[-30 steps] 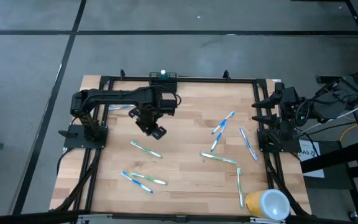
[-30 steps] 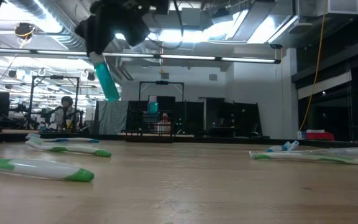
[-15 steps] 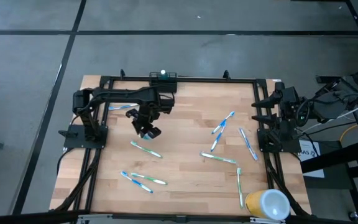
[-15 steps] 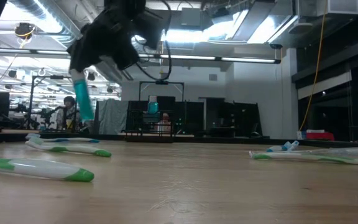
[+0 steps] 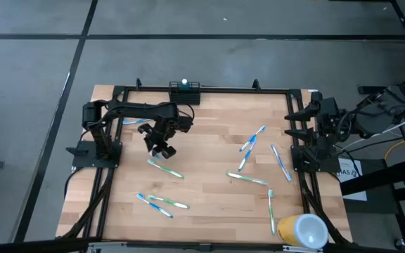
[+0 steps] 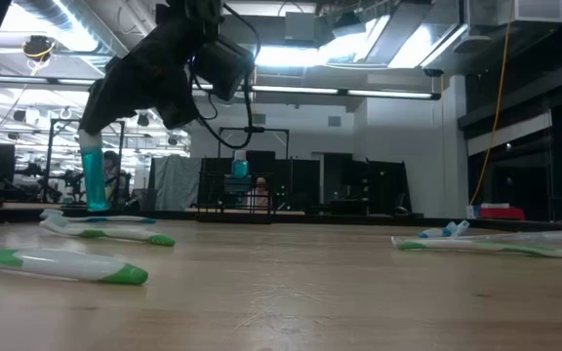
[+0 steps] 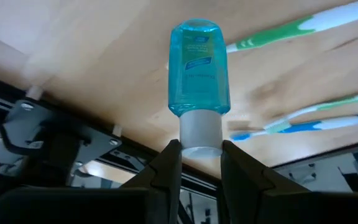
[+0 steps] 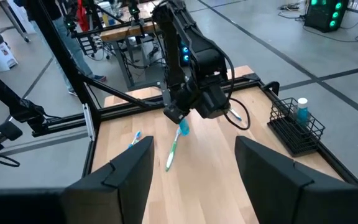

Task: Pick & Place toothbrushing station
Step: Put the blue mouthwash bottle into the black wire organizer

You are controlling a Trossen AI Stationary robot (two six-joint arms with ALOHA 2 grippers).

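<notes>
High view: the left arm reaches across the table's far left part, elbow bent, its left gripper (image 5: 159, 146) pointing down above a toothbrush (image 5: 165, 169). The caddy (image 5: 185, 88) stands at the far edge. The right arm stays folded at the right edge.

Low view: the left gripper (image 6: 100, 132) hangs a blue bottle (image 6: 94, 181) cap-up, near the wood.

Left wrist view: the fingers (image 7: 168, 172) pinch the bottle's white cap (image 7: 200, 130).

Right wrist view: the right gripper (image 8: 191, 171) stands wide apart, empty; the caddy (image 8: 296, 126) holds another bottle.
</notes>
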